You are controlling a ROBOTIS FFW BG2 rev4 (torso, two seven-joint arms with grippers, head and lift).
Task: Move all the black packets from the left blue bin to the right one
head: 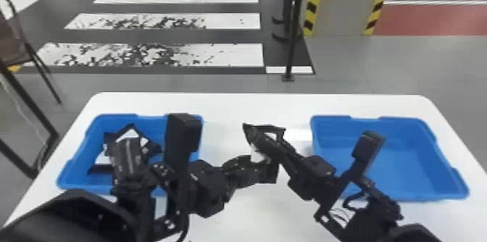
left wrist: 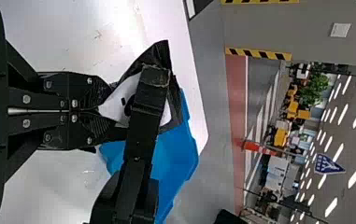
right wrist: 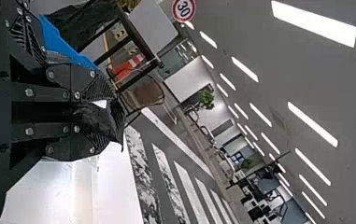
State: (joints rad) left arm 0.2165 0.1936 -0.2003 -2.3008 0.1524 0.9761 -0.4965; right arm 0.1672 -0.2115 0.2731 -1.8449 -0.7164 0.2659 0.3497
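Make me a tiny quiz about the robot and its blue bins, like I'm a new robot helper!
1. Pick one: where are some black packets lying?
A) left blue bin
B) right blue bin
C) floor

2. True or false: the right tool has a black packet between its fingers.

3. Fill in the blank: the left blue bin stands on a ____ table.

Key: 1. A; 2. true; 3. white
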